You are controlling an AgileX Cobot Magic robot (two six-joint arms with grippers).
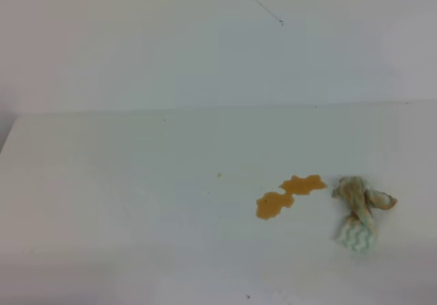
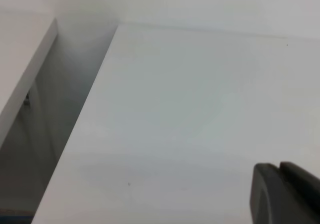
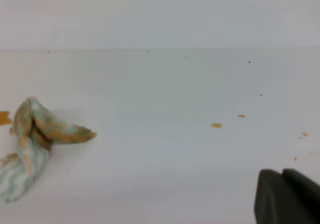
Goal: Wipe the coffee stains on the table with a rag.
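The rag (image 1: 356,211) lay bunched at the coffee stains' (image 1: 289,195) three o'clock, ungripped, handy for wiping; whether my right gripper (image 3: 287,199) was spread or pressed together I couldn't tell.

Behind my bench (image 1: 136,202) stands a plain white wall (image 1: 136,46) with a thin dark scratch (image 1: 263,6) at one o'clock. Light is soft and even. At nine o'clock, a shadowed gap (image 2: 45,134) borders another white panel (image 2: 25,63).

White wall (image 1: 171,46) with thin dark scratch (image 1: 263,6); tiny yellowish speck (image 1: 219,175).
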